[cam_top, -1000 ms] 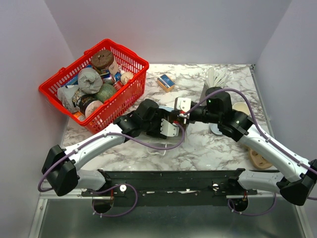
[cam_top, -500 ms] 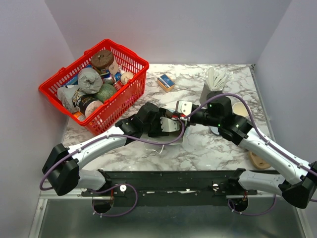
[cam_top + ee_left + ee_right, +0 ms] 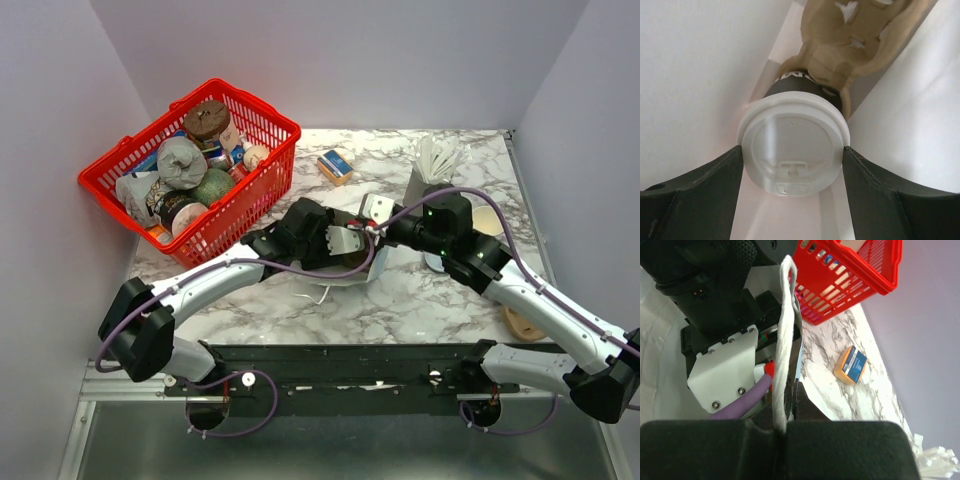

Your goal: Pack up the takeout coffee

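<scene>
Over the last second the left arm (image 3: 210, 280) had pushed forward, carrying the left gripper (image 3: 792, 155) deeper into the mouth of the white paper bag (image 3: 700, 75). The right gripper (image 3: 782, 432) had shifted only a little.

The left jaws stood wide and clamped on the takeout coffee (image 3: 792, 145), a small dark brown paper cup with a round white plastic lid. Its dark fingers (image 3: 705, 190) pressed against opposite sides of the lid's rim. The cup pointed its lid back at the wrist, between the bag's white walls. Beyond its base, farther from the jaws, sat a crumpled tan moulded-pulp piece (image 3: 855, 40).

The right jaws were closed tight on the bag's white twisted-cord handle (image 3: 785, 330), which rose straight out of the pinch. Just past that handle was the left arm's black and white wrist. Farther out, a small orange and blue box (image 3: 852, 365) lay on the grey-veined white marble table (image 3: 840, 335), and a red plastic mesh basket (image 3: 880, 285) stood beyond it.
</scene>
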Robot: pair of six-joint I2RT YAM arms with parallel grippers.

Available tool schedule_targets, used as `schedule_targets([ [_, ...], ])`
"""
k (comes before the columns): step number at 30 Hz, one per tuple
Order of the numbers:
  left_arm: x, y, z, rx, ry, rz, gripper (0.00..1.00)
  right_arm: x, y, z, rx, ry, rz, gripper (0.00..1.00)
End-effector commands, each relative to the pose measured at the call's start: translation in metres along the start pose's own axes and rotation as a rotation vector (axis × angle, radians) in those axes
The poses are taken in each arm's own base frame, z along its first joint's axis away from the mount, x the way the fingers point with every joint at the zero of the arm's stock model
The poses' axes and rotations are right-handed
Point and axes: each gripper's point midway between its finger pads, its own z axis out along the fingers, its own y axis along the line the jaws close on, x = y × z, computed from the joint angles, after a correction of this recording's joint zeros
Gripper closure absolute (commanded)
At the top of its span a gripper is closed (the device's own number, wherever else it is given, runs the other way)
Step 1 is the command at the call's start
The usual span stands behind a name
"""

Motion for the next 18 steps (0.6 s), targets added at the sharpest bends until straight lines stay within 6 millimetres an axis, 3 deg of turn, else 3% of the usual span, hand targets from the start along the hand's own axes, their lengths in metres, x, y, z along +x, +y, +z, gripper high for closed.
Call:
schedule_targets([
  [1, 0.045, 0.003, 0.009, -0.023, 0.187, -0.288, 1.00, -0.036, 0.053, -0.008, -0.226, -0.163, 0.016, 1.00],
  [9, 0.028, 0.019, 0.013, 0.006, 0.190, -0.237, 1.00, -0.038, 0.051, -0.007, -0.229, -0.169, -0.016, 1.00],
  [18, 0.016, 0.006, 0.004, 0.142, 0.163, -0.061, 1.00, -0.039, 0.045, -0.007, -0.211, -0.157, -0.028, 0.99],
])
